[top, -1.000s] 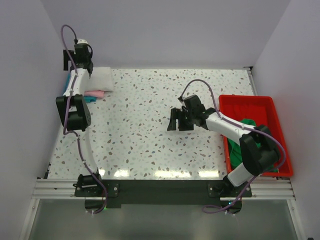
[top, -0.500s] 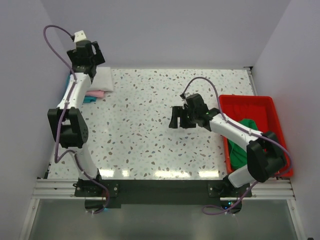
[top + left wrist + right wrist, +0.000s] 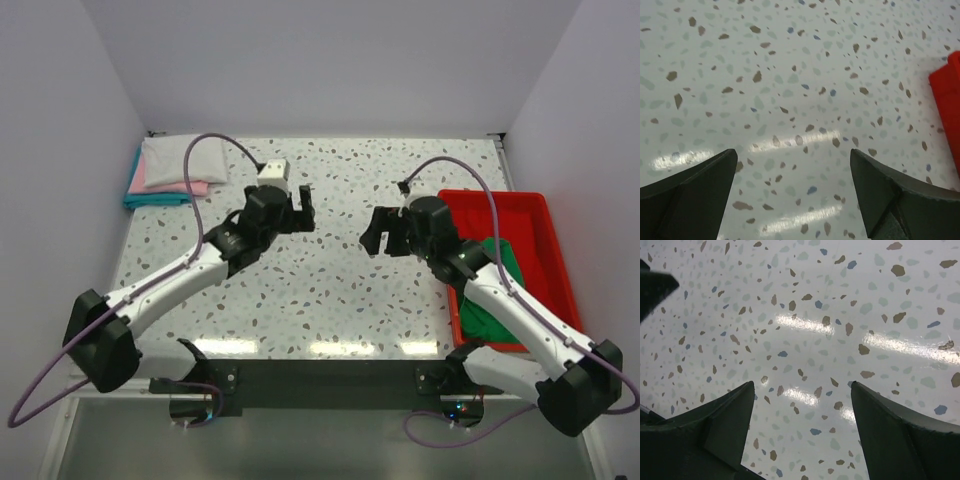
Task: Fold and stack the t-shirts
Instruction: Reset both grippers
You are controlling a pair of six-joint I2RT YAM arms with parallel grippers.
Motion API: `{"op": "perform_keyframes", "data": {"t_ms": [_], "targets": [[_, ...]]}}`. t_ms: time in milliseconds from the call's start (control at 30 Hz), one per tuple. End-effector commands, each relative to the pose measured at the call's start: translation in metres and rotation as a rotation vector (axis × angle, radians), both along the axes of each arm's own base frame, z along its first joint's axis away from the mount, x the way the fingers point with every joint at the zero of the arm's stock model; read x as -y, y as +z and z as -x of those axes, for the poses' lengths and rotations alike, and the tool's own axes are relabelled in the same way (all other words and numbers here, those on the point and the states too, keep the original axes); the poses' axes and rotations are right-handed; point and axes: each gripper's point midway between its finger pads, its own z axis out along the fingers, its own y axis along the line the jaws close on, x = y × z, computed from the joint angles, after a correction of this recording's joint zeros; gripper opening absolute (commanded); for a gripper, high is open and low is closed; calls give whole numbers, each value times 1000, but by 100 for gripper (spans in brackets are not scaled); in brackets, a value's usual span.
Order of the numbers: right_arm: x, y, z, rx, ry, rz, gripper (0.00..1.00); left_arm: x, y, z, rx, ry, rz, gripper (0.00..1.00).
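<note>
A folded stack lies at the table's back left: a white t-shirt (image 3: 178,160) on top, a pink one (image 3: 170,186) under it, a teal one (image 3: 150,198) at the bottom. A green t-shirt (image 3: 477,319) lies crumpled in the red tray (image 3: 500,203) at the right. My left gripper (image 3: 302,208) is open and empty over the table's middle, its fingers (image 3: 690,192) wide apart above bare terrazzo. My right gripper (image 3: 378,236) is open and empty just left of the tray, its fingers (image 3: 895,430) also spread over bare terrazzo.
White walls close in the table on the left, back and right. The red tray's corner (image 3: 947,95) shows at the right edge of the left wrist view. The left gripper's dark finger (image 3: 652,287) shows at the top left of the right wrist view.
My left arm has swung from the stack at the back left down to the table's middle. My right gripper has shifted a little right and back. The stack is now uncovered.
</note>
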Motion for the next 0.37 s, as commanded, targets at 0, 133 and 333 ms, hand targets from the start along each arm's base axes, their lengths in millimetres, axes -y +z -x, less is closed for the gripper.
{"op": "perform_keyframes", "data": {"t_ms": [0, 133, 333], "targets": [[26, -9, 10, 13, -72, 71, 81, 8, 7, 42, 44, -20, 37, 100], [42, -12, 19, 31, -119, 78, 81, 0, 16, 75, 67, -75, 67, 100], [55, -15, 25, 43, -162, 95, 81, -8, 19, 87, 69, -112, 47, 100]]}}
